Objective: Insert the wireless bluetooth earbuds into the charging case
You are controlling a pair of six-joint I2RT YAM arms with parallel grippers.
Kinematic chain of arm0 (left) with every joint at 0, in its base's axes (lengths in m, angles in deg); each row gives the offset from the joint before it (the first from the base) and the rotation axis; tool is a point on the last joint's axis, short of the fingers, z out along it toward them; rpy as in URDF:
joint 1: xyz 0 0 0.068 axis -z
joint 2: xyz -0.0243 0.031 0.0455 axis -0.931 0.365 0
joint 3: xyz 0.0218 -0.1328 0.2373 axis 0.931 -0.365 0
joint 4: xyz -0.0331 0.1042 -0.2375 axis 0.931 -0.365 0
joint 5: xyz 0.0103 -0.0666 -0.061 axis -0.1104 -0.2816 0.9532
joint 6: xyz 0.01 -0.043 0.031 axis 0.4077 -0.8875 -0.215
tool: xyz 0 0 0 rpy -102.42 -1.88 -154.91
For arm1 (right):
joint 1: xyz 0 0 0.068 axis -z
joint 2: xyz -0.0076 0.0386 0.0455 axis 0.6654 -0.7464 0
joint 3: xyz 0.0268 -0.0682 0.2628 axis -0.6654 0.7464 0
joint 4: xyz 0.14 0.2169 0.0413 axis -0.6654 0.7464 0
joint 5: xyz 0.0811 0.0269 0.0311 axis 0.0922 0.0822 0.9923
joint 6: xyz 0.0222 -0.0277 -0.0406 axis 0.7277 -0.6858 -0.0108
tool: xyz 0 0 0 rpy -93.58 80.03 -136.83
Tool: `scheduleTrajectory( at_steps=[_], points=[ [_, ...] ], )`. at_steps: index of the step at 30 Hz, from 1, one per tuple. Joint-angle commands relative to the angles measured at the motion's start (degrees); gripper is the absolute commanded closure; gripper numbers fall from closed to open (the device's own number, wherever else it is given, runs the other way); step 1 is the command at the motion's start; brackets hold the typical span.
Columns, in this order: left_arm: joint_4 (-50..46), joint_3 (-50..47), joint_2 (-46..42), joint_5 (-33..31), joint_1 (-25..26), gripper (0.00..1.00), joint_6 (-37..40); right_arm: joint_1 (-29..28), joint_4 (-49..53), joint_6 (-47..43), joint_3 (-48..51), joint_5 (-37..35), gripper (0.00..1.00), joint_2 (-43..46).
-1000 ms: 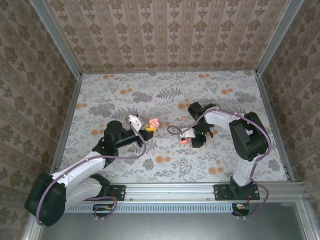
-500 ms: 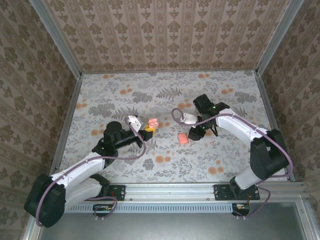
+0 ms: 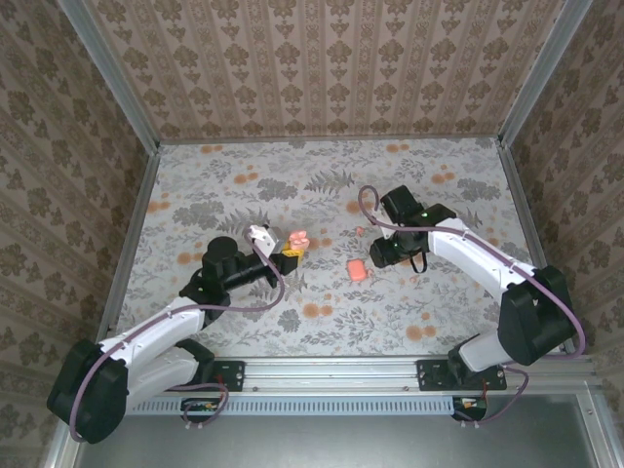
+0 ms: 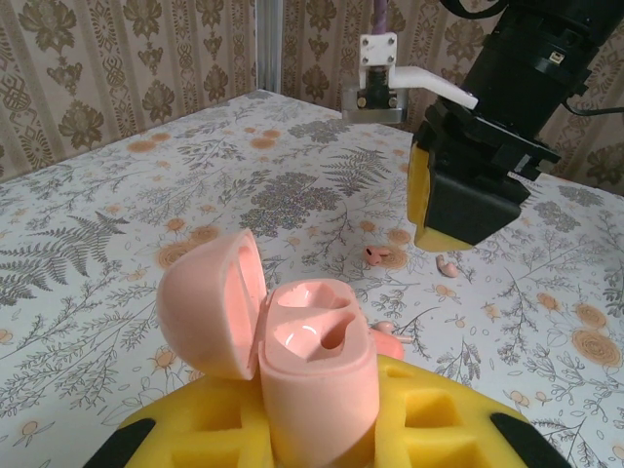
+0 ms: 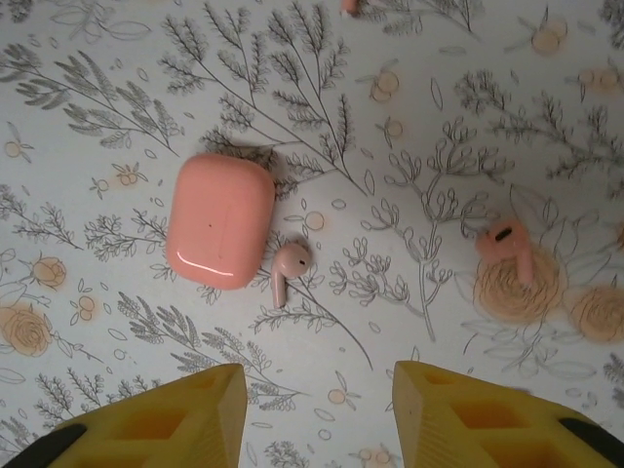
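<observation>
My left gripper (image 3: pixel 291 252) is shut on the charging case (image 4: pixel 312 361), a salmon-pink pebble held upright with its lid hinged open to the left and both sockets empty. It also shows in the top view as the charging case (image 3: pixel 298 239). My right gripper (image 5: pixel 317 390) hovers open over the table with nothing between its yellow fingers; from above, this right gripper (image 3: pixel 383 252) sits right of centre. One earbud (image 5: pixel 288 265) lies under it, beside a closed pink case (image 5: pixel 219 219). Another earbud (image 5: pixel 507 244) lies further right on a printed flower.
The closed pink case (image 3: pixel 358 269) lies between the two grippers. From the left wrist, the right gripper (image 4: pixel 463 234) hangs over two small earbuds (image 4: pixel 385 256). Patterned walls (image 3: pixel 322 68) and metal rails (image 3: pixel 132 234) box in the floral table.
The right gripper opened and rose from beside the closed pink case, leaving it on the table. It also shifted slightly toward the back wall. The left arm stayed still with the open case.
</observation>
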Motion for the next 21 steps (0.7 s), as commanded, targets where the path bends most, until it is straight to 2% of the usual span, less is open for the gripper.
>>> scheduleTrajectory(
  at_steps=[1,13,21],
  points=[
    [-1.2,0.4,-0.6,-0.5,-0.3,0.87,0.1,-1.2,3.2,7.2,-0.2,-2.8,0.54,-2.1],
    [-2.2,0.3,-0.9,-1.1,-0.2,0.88,0.2,-4.4,4.7,7.6,-2.6,-7.1,0.47,-12.7],
    [-2.3,0.2,-0.9,-1.3,-0.2,0.87,0.2,-5.2,2.7,8.2,-2.9,-7.7,0.41,-16.1]
  ],
)
